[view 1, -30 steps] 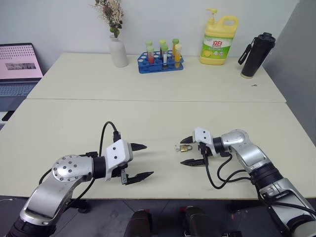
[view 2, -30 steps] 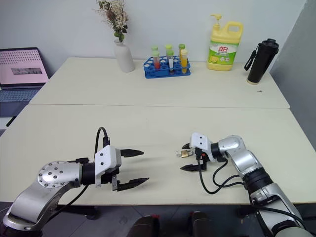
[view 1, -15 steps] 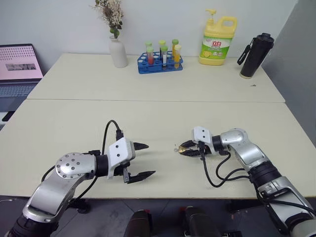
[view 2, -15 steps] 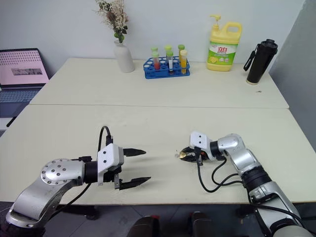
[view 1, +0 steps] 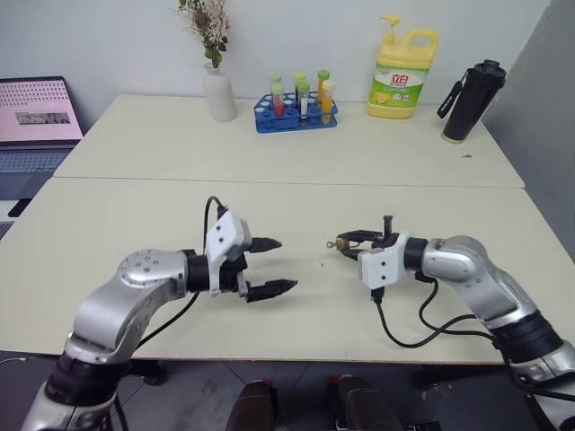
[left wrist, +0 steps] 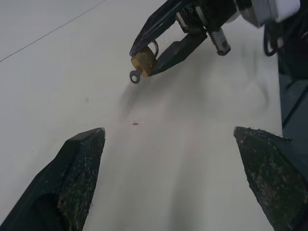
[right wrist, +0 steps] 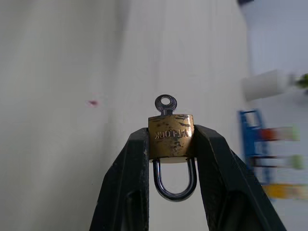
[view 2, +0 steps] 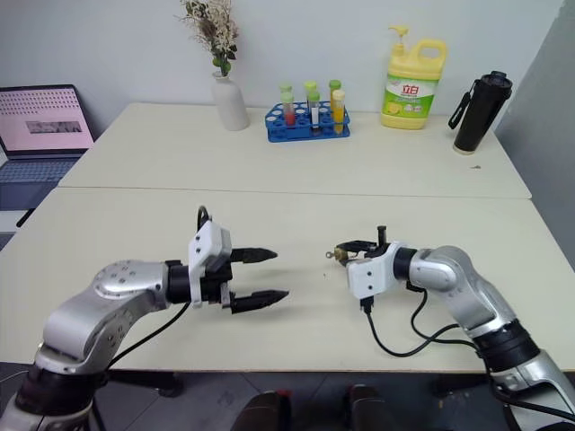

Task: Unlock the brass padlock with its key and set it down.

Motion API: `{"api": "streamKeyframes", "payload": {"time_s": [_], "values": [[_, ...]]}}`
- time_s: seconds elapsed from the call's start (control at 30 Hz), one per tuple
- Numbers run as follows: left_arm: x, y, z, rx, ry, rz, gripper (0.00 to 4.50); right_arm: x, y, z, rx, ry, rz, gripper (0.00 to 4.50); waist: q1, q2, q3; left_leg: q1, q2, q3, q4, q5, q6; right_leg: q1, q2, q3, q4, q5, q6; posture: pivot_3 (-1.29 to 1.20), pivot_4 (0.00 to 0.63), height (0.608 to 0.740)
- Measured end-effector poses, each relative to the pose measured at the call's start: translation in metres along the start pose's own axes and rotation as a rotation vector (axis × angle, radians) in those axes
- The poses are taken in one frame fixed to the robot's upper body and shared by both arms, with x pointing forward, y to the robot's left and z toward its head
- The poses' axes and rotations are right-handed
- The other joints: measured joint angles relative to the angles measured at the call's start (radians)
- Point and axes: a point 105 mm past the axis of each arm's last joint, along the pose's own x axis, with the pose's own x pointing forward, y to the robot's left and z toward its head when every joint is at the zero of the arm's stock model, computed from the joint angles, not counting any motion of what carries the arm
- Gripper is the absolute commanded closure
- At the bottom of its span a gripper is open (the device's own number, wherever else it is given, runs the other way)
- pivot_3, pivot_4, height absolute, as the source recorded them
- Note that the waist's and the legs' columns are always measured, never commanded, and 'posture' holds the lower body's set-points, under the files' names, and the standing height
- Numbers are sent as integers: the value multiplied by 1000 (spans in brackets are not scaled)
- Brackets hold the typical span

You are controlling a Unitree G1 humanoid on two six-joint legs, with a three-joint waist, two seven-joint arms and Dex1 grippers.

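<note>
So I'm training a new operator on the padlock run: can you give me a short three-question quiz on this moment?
1. True or false: the brass padlock lies on the table.
2. Where does the key sit? A) in the padlock's body B) in the left gripper C) in the test-tube rack
3. Which gripper has open jaws holding nothing?

Key:
1. False; the right gripper pinches it above the table, with the shackle toward the wrist.
2. A
3. The left gripper
</note>
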Motion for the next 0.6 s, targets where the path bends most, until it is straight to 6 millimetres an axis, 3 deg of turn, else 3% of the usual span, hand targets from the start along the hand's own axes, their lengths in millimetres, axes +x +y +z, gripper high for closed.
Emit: {"api": "streamKeyframes", "payload": {"time_s": [0.1,0.33,0.6], "values": [[9,6,16,-29,-48,-34,0,-6,-9,2,-82,7,-101,3565,-3,0,0,0,0,0,0,0,0,0,1,0,0,0,0,0,150,740],[32,12,30,-66,-72,-97,0,-15,-19,5,-106,18,-198,3565,-3,0,0,0,0,0,0,0,0,0,2,1,0,0,0,0,150,740],[50,19,29,-82,-82,-119,0,-14,-21,14,-111,-14,-221,3565,-2,0,0,0,0,0,0,0,0,0,2,1,0,0,-1,0,150,740]]}}
